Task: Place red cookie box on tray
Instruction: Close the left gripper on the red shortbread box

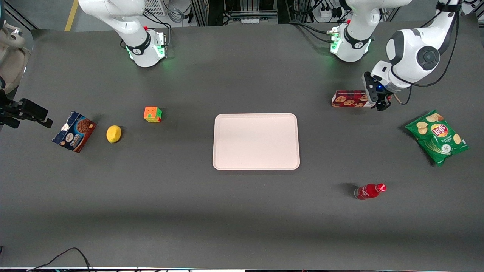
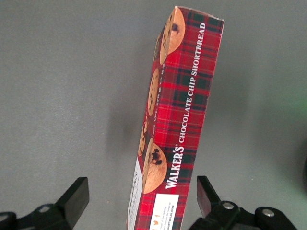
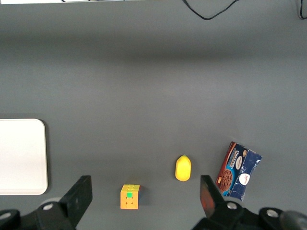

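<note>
Straddling the red cookie box [image 2: 175, 124], the pincer [image 2: 143, 199] gapes wide.

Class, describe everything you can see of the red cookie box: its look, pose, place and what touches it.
The red cookie box is a long, slim cardboard carton in red tartan, printed with cookie pictures, white "Walker's Chocolate Chip Shortbread" lettering and a white label at one end. It looks closed and undamaged, lying on the dark table toward the working arm's end, apart from the tray. The claw is open astride its label end, its fingers clear of the sides.
</note>
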